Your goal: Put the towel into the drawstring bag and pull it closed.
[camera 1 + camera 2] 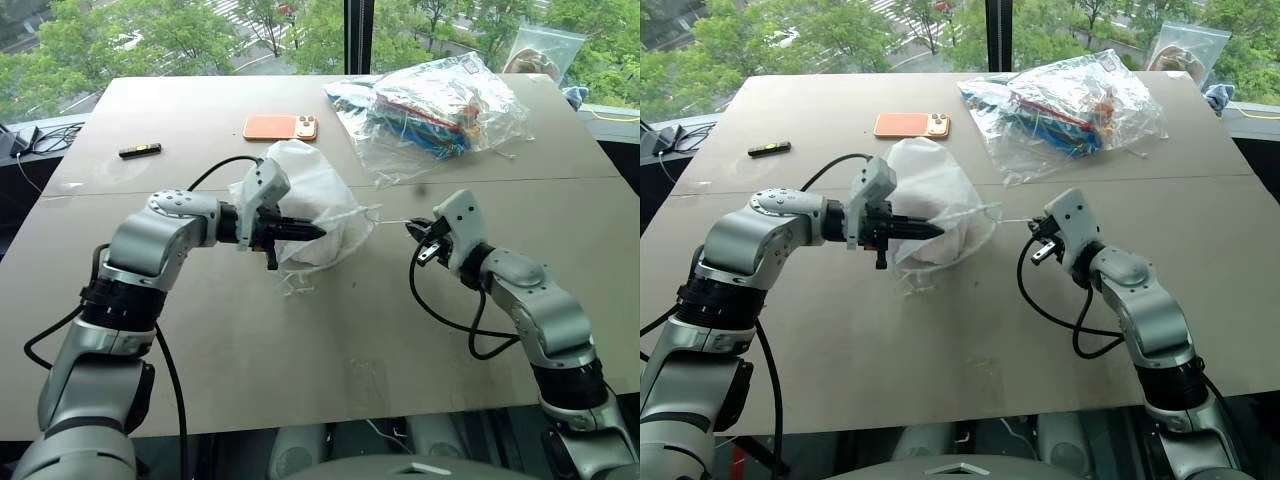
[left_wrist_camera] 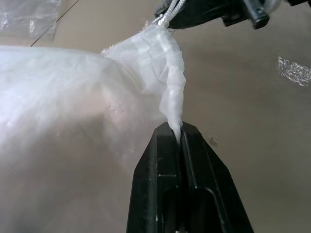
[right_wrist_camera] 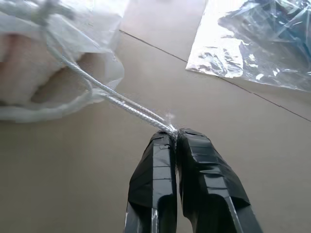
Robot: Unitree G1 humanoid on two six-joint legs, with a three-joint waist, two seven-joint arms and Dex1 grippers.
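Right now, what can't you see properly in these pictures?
- The towel: inside the milky drawstring bag; the right wrist view gives just a pale shape through the film.
- The bag's far side: head views, hidden behind its own bulge and the left tool.
- The cord end: right wrist view, buried between the right tool's shut fingers.
- The black stick: head views, too small to identify.

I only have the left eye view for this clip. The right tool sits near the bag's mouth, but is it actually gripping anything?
Observer: Yes. The right tool is shut on the white cord of the drawstring bag.
Operator: And the left tool?
Observer: The left tool pinches a gathered fold of the bag's thin film, not a cord.
Operator: Is the towel inside?
Observer: A pale bulky mass shows through the bag; I cannot confirm that it is the towel.
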